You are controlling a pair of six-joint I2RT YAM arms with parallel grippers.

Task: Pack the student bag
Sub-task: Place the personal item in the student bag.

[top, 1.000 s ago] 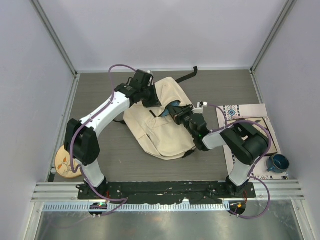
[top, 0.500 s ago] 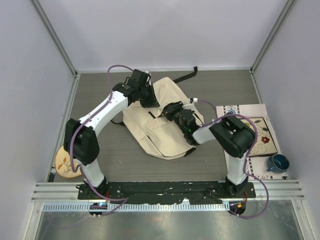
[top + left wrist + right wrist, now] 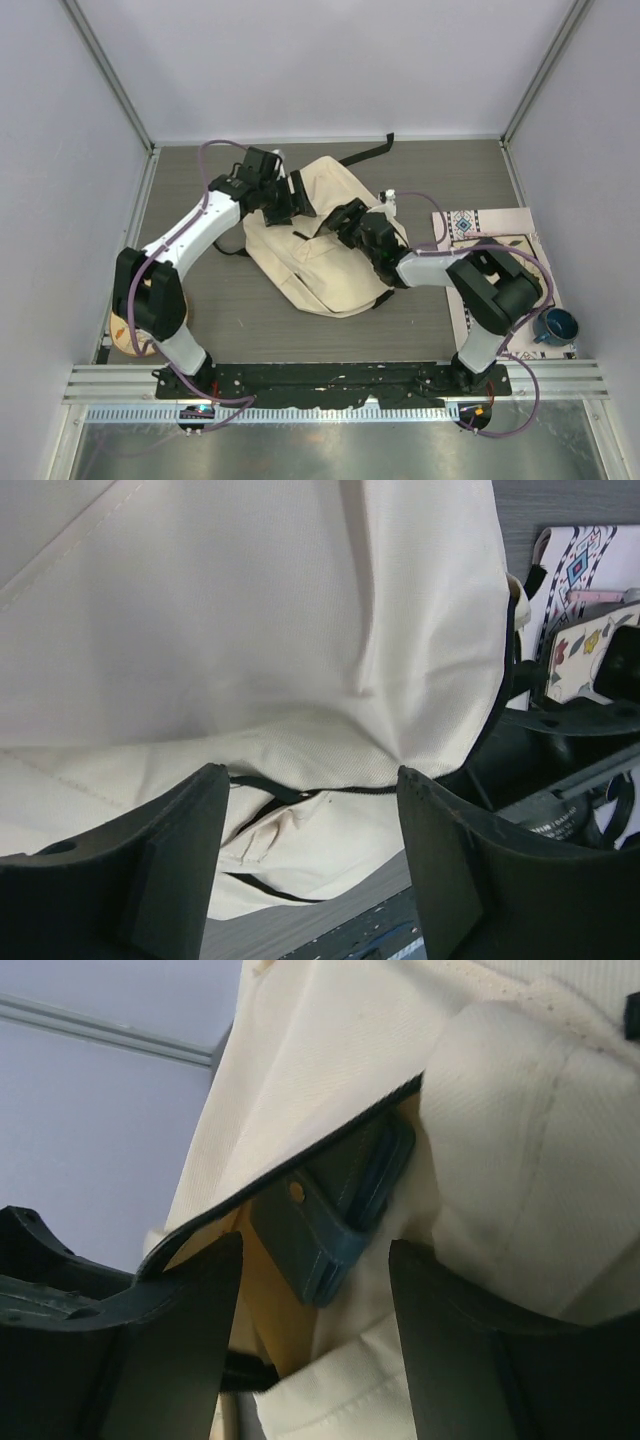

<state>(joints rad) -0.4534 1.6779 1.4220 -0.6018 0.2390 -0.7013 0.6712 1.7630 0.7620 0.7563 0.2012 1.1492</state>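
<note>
The student bag (image 3: 320,262) lies flat in the middle of the table, cream with black zipper lines and a black strap (image 3: 365,153) trailing behind it. My left gripper (image 3: 298,198) hovers open over the bag's upper left part; in the left wrist view its fingers straddle cream fabric (image 3: 250,630) and a zipper line (image 3: 300,792) without holding either. At the bag's opening my right gripper (image 3: 345,222) is open. In the right wrist view a dark blue case (image 3: 335,1210) sits inside the opening under the zipper edge, free of the fingers (image 3: 170,1340).
A patterned mat (image 3: 470,228) lies at the right with a floral board (image 3: 522,262) on it. A blue cup (image 3: 556,326) stands at the mat's near corner. A wooden disc (image 3: 128,335) rests at the left edge by the left arm's base.
Both grippers have opened. The left one let go of the bag's fabric and drew back to the left. The right one pushed the blue case into the bag and released it.
</note>
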